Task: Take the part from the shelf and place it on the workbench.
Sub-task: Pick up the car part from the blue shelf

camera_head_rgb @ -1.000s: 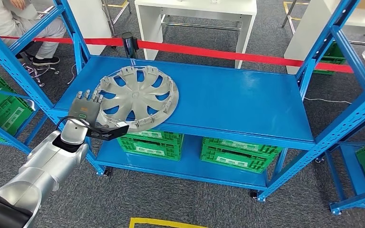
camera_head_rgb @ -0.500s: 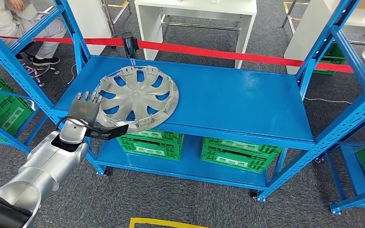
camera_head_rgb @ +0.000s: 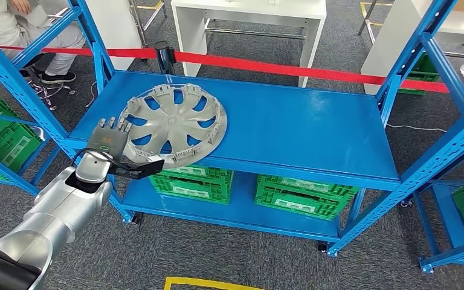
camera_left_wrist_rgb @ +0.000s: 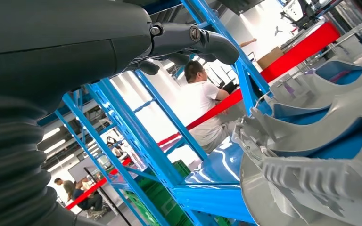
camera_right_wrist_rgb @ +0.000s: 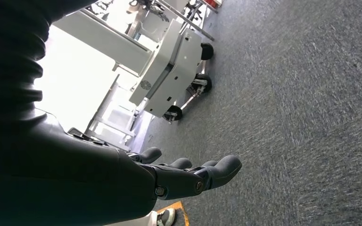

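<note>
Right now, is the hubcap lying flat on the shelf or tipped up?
Flat. The grey hubcap rests inner side up on the blue shelf, near edge overhanging; the left hand is at its rim.

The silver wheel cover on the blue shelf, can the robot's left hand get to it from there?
Probably yes. The left hand is open right at the near-left rim of the wheel cover, with nothing between them. The cover lies near the shelf's front edge, clear of the uprights.
</note>
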Controlling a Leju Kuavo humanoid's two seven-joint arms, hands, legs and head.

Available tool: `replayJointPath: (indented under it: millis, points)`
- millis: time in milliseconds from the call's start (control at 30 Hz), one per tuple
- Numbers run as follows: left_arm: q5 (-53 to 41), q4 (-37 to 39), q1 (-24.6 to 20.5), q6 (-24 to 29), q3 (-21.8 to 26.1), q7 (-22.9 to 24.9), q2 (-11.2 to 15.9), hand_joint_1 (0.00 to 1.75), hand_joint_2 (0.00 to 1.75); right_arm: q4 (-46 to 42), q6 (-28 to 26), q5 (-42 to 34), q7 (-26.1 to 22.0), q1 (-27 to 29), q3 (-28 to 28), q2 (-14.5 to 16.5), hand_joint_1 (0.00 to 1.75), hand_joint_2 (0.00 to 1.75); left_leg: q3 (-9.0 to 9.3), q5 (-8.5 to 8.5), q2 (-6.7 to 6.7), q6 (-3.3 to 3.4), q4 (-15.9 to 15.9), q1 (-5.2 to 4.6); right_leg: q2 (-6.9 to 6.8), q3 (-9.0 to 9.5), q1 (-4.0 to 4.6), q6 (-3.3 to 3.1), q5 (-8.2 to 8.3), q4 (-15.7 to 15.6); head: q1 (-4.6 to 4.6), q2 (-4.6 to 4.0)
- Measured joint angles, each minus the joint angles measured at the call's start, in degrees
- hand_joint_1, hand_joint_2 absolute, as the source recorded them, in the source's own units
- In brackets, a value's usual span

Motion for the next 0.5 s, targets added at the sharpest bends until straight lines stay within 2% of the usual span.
replayJointPath:
  millis: [500]
  points:
    - [-3.7,0.0,0.4,-2.1,-0.4,-2.1,-0.2,0.00,0.00,0.0,0.0,0.5,0.0,0.0,0.0,0.0,0.00,1.75,0.00,0.00,0.00,0.00,0.0,0.00,0.00,0.00,0.00,0.00,0.00,0.0,0.00,0.00]
